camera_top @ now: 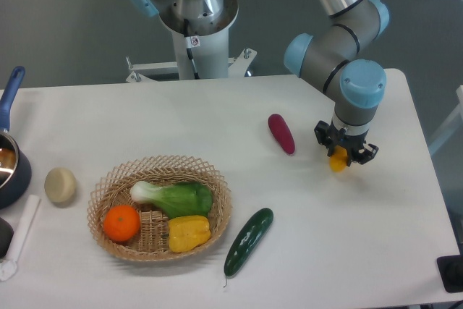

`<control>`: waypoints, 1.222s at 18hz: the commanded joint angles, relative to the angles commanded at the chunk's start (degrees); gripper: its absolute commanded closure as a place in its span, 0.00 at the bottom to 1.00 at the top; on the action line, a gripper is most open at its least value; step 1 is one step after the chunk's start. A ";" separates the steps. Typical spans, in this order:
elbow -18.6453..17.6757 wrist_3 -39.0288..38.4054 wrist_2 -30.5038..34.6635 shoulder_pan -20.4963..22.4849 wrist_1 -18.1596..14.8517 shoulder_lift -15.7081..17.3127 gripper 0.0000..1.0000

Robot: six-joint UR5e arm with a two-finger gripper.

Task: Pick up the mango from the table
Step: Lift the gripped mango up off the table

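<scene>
The mango [338, 162] shows only as a small yellow-orange end below the gripper; the rest is hidden by the gripper and wrist. It lies at the right of the white table [217, 113]. My gripper [345, 152] points straight down over the mango, with its dark fingers on either side of it. Whether they press on the fruit is not clear from this view. The purple vegetable [281, 133] lies just left of the gripper.
A wicker basket [160, 208] at front left holds a round orange [121, 222], a yellow bell pepper [189, 232] and a leafy green [173, 197]. A cucumber [248, 241] lies right of it. A beige round thing [61, 184] and a blue pot [11, 164] sit far left.
</scene>
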 joint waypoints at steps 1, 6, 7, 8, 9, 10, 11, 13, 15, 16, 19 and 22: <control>0.97 -0.44 -0.26 -0.44 -0.09 0.26 0.66; 7.20 -10.61 -9.73 -3.25 -0.18 2.81 0.66; 8.78 -13.51 -12.11 -3.69 -0.18 3.34 0.66; 10.02 -16.15 -14.22 -3.87 -0.18 3.95 0.66; 11.07 -18.44 -16.24 -4.13 -0.18 4.39 0.66; 11.69 -20.29 -17.74 -4.65 -0.35 5.01 0.66; 11.52 -21.79 -18.19 -5.36 -0.35 5.80 0.66; 11.96 -24.33 -19.16 -6.85 -0.18 6.85 0.66; 12.84 -29.86 -20.48 -7.21 -0.18 7.65 0.66; 13.28 -32.84 -20.83 -7.21 -0.09 7.82 0.66; 15.82 -37.00 -23.98 -6.77 -0.09 8.26 0.66; 18.19 -40.86 -26.71 -6.51 -0.09 8.26 0.66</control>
